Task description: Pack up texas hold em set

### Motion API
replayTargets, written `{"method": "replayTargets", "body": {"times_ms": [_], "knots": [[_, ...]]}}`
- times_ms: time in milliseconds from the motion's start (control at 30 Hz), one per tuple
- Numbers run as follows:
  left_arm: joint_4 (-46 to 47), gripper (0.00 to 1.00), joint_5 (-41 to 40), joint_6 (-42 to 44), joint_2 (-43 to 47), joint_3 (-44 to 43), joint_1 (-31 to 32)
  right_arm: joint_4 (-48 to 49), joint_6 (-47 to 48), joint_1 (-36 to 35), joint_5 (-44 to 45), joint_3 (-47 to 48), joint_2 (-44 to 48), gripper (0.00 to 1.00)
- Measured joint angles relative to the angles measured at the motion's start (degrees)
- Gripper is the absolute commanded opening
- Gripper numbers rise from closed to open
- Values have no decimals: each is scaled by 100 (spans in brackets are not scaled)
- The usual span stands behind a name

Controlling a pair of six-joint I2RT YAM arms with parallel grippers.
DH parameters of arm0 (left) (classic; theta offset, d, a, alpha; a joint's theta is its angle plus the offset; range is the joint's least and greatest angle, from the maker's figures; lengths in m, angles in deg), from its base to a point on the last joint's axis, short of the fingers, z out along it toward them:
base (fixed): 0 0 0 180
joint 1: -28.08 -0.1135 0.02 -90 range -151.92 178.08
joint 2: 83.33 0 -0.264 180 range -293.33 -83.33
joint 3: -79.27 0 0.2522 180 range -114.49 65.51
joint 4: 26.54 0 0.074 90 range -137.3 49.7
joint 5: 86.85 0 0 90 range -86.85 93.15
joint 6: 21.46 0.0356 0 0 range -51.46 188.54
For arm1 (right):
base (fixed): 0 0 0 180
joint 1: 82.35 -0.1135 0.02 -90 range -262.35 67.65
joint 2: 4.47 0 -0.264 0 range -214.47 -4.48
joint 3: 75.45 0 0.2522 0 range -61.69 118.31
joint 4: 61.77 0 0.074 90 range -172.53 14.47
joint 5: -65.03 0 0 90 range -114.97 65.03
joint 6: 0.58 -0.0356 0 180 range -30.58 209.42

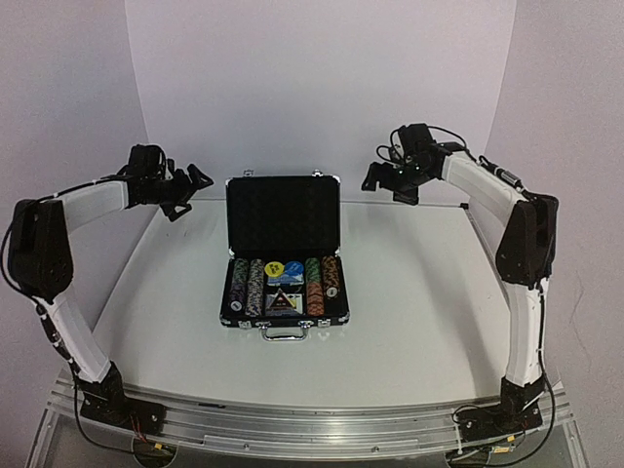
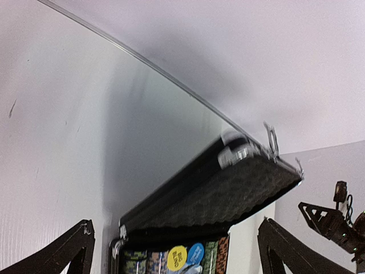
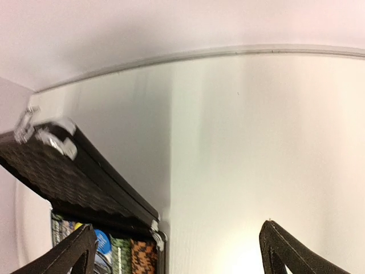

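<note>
Wrist views blurred at the lid; briefcase (image 1: 283,205) base cut off low in both, only a strip of chips (image 1: 253,288) showing; card decks not discernible. Briefcase open mid-surface (image 1: 419,292), lid upright; left jaws wide, empty, beside its left edge; right jaws wide, empty, beside its right; neither touching.

Low between the fingers of the left hand (image 2: 175,228), a yellow disc (image 2: 177,258) in the open briefcase (image 2: 228,194) carries dark print that looks like "BIG BLIND". The blue disc (image 2: 195,253) touching it has white lettering too blurred to read.
</note>
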Motion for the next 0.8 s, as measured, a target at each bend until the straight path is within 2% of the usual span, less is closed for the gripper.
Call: {"method": "replayTargets", "body": {"times_ms": [233,400,567,800], "knots": [[-63,100,895,-230,-2354,-2453,-370,394,-927,303,-736,1693,-1270,93],[-364,100,1243,-267,-3633,-3933,-342,576,-1328,303,-912,2165,-2099,93],[-514,100,1526,-278,-4327,-4548,-296,854,-1561,301,-993,2185,-2527,92],[-682,100,1733,25,-4541,-4608,-63,1479,-1857,301,-1692,2310,-2965,91]]}}
